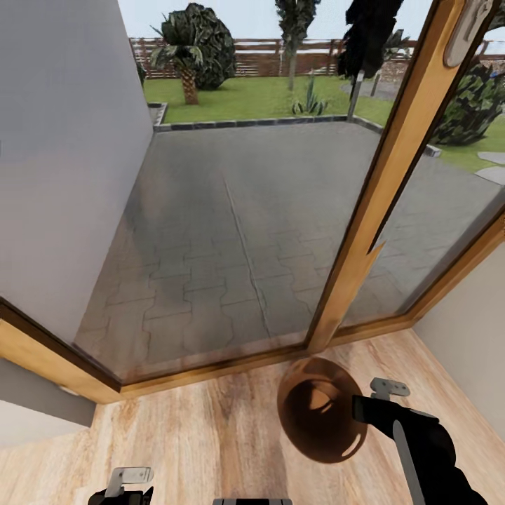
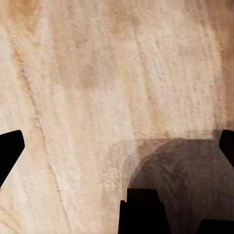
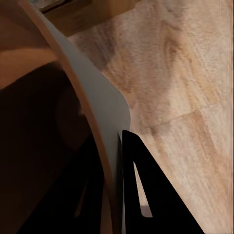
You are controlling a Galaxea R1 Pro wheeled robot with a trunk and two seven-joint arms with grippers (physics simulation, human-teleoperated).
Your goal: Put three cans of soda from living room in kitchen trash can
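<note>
One small round brown bin with copper-brown inner walls hangs tilted above the light wood floor, its mouth turned toward the head camera, in the corner by the wood-framed glass doors that look onto a grey paved patio and a green lawn. The right gripper is clamped on the bin's rim: in the right wrist view its two dark fingers pinch the thin wall, one inside and one outside. The left gripper sits low at the head view's near edge; the left wrist view shows its dark fingertips spread wide apart over bare floor, holding nothing.
</note>
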